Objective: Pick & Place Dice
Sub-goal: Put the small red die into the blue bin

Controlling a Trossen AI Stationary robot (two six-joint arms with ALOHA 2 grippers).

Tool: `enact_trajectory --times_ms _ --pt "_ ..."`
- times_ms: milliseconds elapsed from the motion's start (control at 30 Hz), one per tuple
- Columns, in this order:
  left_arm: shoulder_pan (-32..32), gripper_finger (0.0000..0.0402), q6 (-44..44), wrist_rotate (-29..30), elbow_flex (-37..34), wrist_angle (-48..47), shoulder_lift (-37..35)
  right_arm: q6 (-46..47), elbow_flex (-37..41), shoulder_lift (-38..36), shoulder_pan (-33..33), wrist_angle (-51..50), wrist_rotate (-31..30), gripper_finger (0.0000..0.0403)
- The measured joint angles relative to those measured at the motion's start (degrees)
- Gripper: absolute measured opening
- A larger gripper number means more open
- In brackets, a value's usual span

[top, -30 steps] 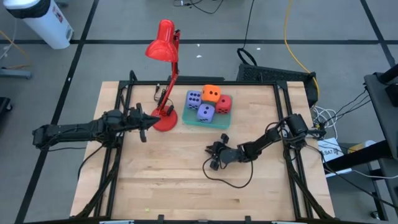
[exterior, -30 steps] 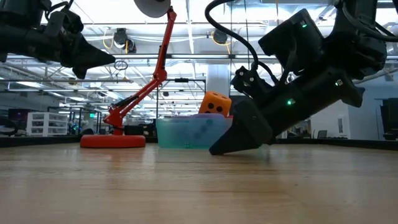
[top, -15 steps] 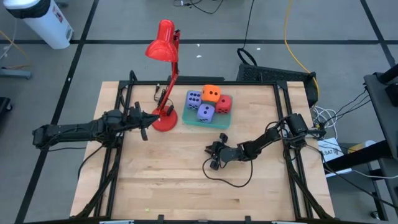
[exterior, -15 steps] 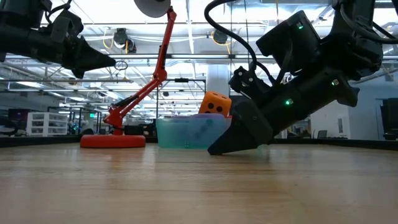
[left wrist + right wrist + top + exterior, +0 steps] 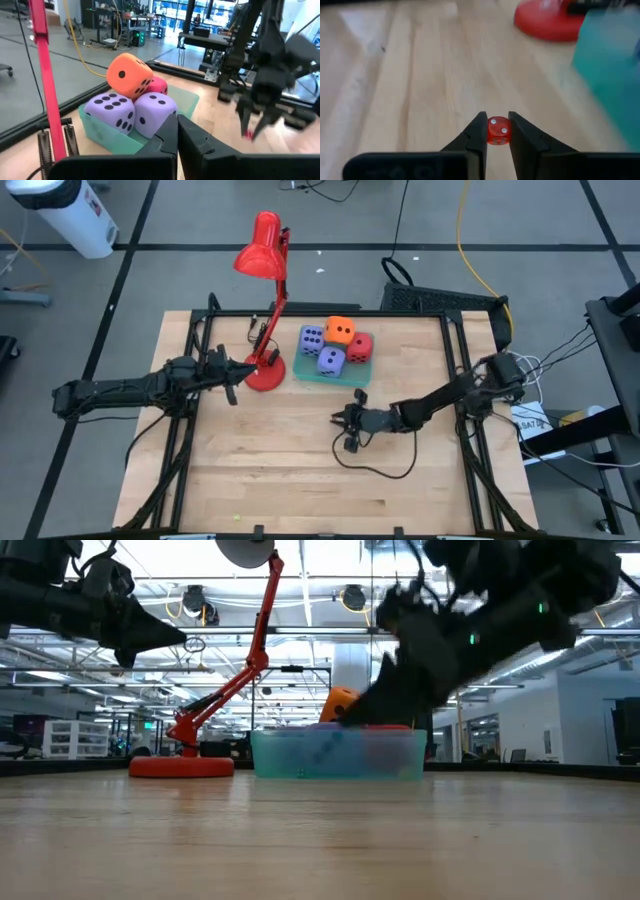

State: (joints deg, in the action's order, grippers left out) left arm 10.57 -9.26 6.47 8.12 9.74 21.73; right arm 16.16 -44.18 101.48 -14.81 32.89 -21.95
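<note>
4 dice (image 5: 335,345) fill the teal tray (image 5: 330,374); from above, the right claw (image 5: 349,423) hangs just short of it. Its wrist view shows a small red die (image 5: 497,130) pinched between narrow fingers. Transport step; next, lower into the tray.

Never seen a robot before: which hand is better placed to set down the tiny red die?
The right hand: it pinches the small red die, near the teal tray. The left hand waits shut by the red lamp.

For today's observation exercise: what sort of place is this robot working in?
Probably a robotics lab or workshop: a wooden table carries two arms, cables trail over a taped floor, and benches and ceiling lights fill the hall behind.
</note>
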Motion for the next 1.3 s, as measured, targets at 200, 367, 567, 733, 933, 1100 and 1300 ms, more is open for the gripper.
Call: enact_trajectory --times_ms 200,367,567,733,933,1100,1300 --pt "-0.1 0.0014 -3.4 -0.9 0.0 -0.9 0.0 -6.8 0.0 -14.3 4.9 -9.2 -4.0 0.0048" --pt "-0.4 0.0030 -4.9 -1.9 0.0 -1.0 0.0 -9.4 0.0 -21.7 11.9 -18.1 -5.5 0.0050" --pt "-0.5 0.0032 -4.6 -1.5 0.0 -0.8 0.0 -9.2 0.0 -22.1 20.8 -19.9 4.9 0.0051" --pt "-0.5 0.0033 -4.8 -1.5 0.0 -1.1 0.0 -8.4 0.0 -19.7 24.8 -22.3 5.8 0.0051" --pt "-0.6 0.0033 -5.5 -1.5 0.0 -1.1 0.0 -6.5 0.7 -17.9 24.8 -24.0 7.3 0.0053" --pt "-0.6 0.0033 -7.0 -2.3 0.0 -2.4 0.0 -7.2 1.8 -17.5 24.9 -22.9 10.1 0.0102" --pt "-0.6 0.0033 -7.0 -1.9 0.0 -2.4 0.0 -6.3 2.0 -18.9 24.9 -23.6 10.3 0.0199"
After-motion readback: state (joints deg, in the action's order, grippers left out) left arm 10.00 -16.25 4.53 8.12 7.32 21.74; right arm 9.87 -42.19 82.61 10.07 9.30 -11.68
